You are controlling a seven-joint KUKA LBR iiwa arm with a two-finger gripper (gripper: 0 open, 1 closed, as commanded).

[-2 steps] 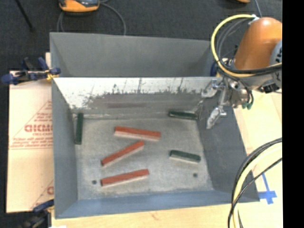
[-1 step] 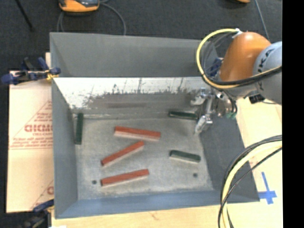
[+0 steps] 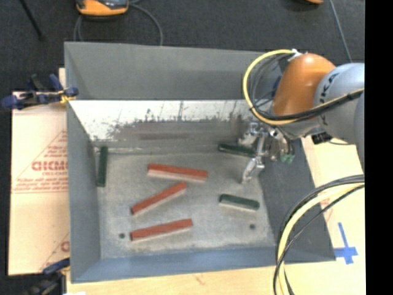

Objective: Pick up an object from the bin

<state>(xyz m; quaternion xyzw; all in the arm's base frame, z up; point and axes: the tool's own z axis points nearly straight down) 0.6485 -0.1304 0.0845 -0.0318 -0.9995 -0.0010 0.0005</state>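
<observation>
My gripper (image 3: 250, 168) hangs at the right side of the bin, near the back wall. A dark green bar (image 3: 232, 147) juts out to the left from it, with its right end hidden behind the gripper, so whether the bar is gripped or lies on the floor is unclear. Just below the gripper a second dark green bar (image 3: 239, 203) lies flat on the bin floor. A red-brown bar (image 3: 177, 173) lies to the gripper's left, in the middle of the bin.
Two more red-brown bars (image 3: 158, 199) (image 3: 161, 230) lie slanted in the front left half. A third dark green bar (image 3: 101, 166) leans against the left wall. The arm with its orange cover and cables reaches in from the right.
</observation>
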